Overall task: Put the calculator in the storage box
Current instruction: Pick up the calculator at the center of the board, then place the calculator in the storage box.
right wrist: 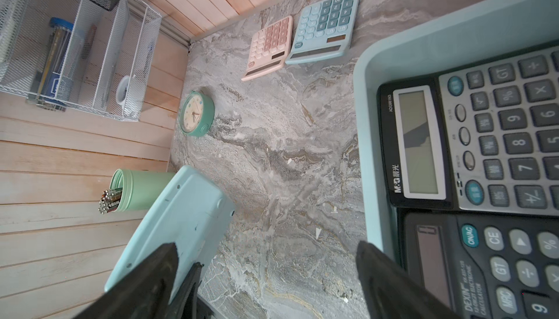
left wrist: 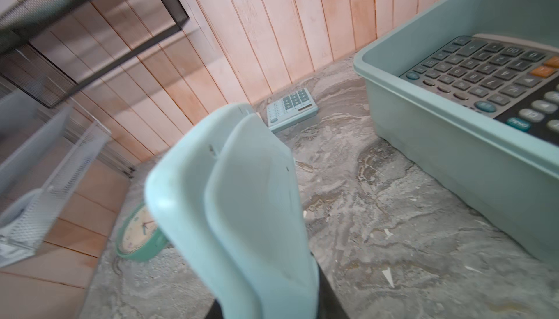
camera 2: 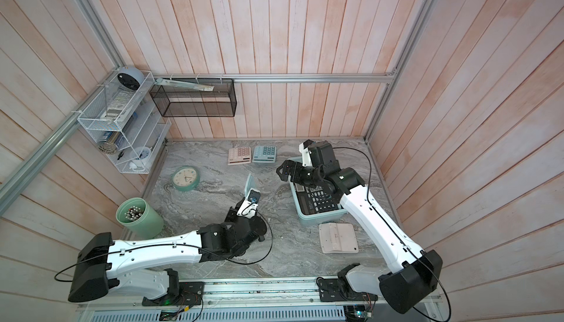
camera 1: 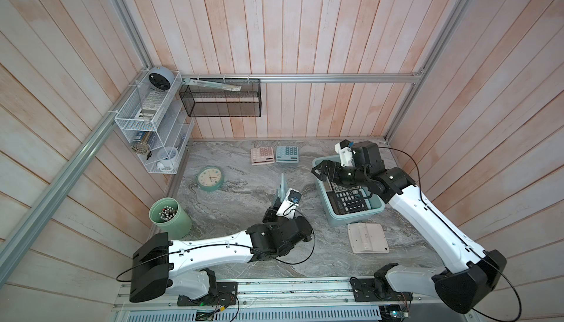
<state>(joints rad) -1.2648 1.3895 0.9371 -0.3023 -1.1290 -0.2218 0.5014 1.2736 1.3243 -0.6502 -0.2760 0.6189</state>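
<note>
The left gripper (camera 1: 278, 204) is clamped on the lower edge of the pale teal calculator (camera 1: 282, 186). It holds the calculator upright on edge above the marble tabletop (camera 1: 238, 210), with the plain back facing the left wrist camera. The calculator sits between the green clock (camera 1: 210, 178) and the storage box (camera 1: 354, 219), clear of the box's wall. The right gripper (camera 1: 319, 171) hangs empty with its jaws spread wide over the box's far corner, near the raised calculator, and 2 dark calculators (camera 1: 348, 201) lie inside the box.
</note>
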